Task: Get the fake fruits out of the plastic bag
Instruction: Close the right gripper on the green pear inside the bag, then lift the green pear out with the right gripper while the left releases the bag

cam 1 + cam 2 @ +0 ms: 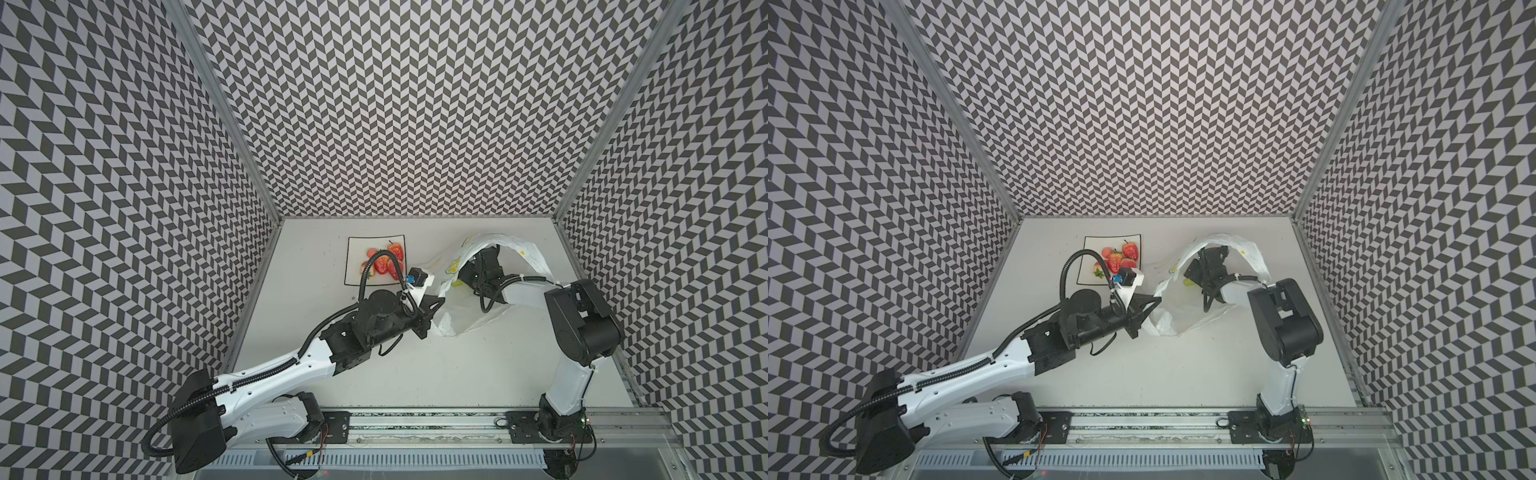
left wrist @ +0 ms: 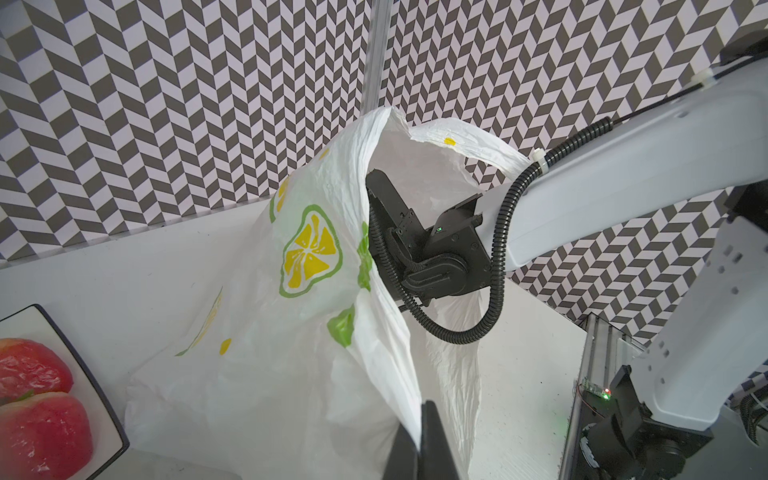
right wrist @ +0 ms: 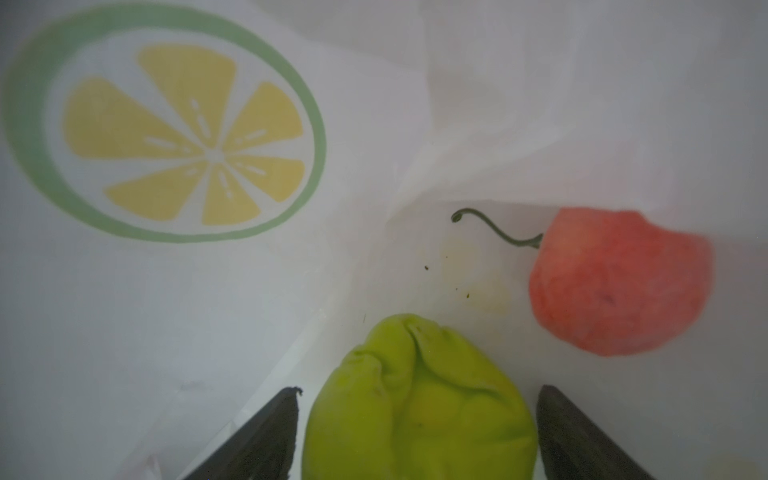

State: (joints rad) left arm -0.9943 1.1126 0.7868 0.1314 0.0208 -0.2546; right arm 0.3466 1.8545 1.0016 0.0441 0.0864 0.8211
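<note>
Straddling the pear (image 3: pixel 419 419), the right gripper (image 3: pixel 419 392) sits deep inside the plastic bag (image 2: pixel 249 374), which lies right of the plate (image 1: pixel 355 245), and the coming lift turns on this: the pear's body lies squarely between the jaws, its long axis running along the line of reach, crumpled narrow end pointing onward past the tips. The jaws stand apart, just beside either flank; whether they press it I cannot tell. A cherry (image 3: pixel 619 282) lies farther in, apart from the pear and outside the jaws. The left gripper (image 2: pixel 419 432), pinched together on the bag's near-left rim, props the mouth, so the right arm is plainly nearer the fruit. Strawberries (image 1: pixel 382 264) rest on the plate
</note>
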